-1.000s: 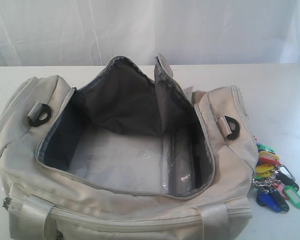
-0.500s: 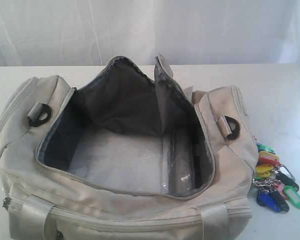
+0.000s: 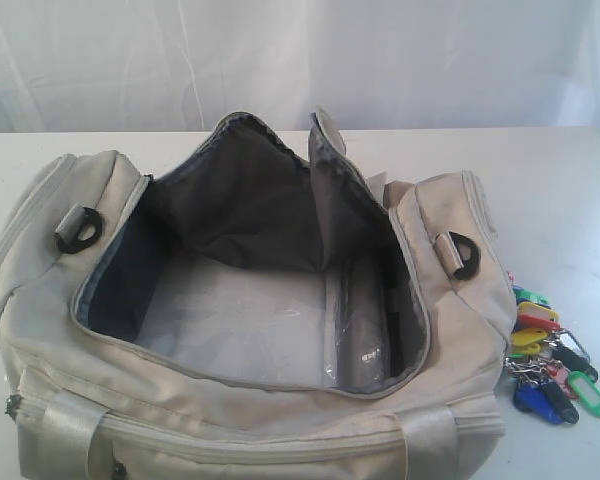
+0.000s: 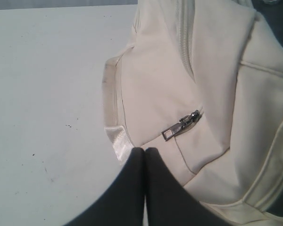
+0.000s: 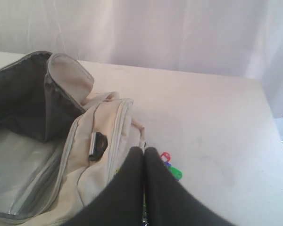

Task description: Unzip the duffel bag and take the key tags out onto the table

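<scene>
The cream-beige duffel bag [image 3: 230, 400] lies on the white table [image 3: 560, 190] with its top unzipped and wide open, showing dark grey lining and a bare floor. The key tags [image 3: 548, 358], a bunch of red, yellow, green, blue and black plastic, rest on the table beside the bag's right end. No gripper appears in the exterior view. My left gripper [image 4: 144, 150] is shut and empty above the bag's [image 4: 198, 84] end pocket, close to a zipper pull [image 4: 180, 126]. My right gripper [image 5: 144, 150] is shut and empty in front of the bag's [image 5: 99, 141] other end, with the key tags [image 5: 172, 167] partly hidden behind its fingers.
A white curtain [image 3: 300, 60] hangs behind the table's far edge. Black D-rings [image 3: 78, 230] sit on both ends of the bag. The tabletop [image 4: 42, 94] stretches bare beside the bag's left end, and the table [image 5: 212, 127] lies open beyond the tags.
</scene>
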You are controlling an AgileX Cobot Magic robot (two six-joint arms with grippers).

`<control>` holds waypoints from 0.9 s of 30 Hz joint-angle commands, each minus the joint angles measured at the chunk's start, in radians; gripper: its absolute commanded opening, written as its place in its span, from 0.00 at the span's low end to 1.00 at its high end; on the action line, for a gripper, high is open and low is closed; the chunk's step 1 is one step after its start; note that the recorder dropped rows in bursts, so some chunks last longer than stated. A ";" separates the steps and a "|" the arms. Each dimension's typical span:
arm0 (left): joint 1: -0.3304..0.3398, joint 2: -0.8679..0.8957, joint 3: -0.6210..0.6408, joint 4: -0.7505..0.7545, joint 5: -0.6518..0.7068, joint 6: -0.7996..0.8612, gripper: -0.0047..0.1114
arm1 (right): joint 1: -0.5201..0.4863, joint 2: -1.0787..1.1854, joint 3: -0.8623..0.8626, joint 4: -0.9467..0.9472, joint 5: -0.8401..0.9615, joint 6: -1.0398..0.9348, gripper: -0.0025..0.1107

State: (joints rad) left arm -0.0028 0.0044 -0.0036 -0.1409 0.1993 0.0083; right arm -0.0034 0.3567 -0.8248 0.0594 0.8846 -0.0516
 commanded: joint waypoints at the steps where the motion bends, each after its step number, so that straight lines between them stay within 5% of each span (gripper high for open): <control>1: 0.001 -0.004 0.004 -0.006 -0.005 -0.008 0.04 | -0.063 -0.059 0.000 -0.007 -0.004 0.004 0.02; 15: 0.001 -0.004 0.004 -0.006 -0.005 -0.008 0.04 | -0.067 -0.123 0.042 -0.009 -0.012 0.004 0.02; 22: 0.001 -0.004 0.004 -0.006 -0.005 -0.008 0.04 | -0.067 -0.273 0.322 -0.007 -0.018 0.004 0.02; 27: 0.001 -0.004 0.004 -0.006 -0.005 -0.008 0.04 | -0.067 -0.357 0.483 -0.005 -0.347 0.004 0.02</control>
State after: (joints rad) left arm -0.0028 0.0044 -0.0036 -0.1409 0.1993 0.0083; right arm -0.0650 0.0199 -0.4064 0.0594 0.6705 -0.0516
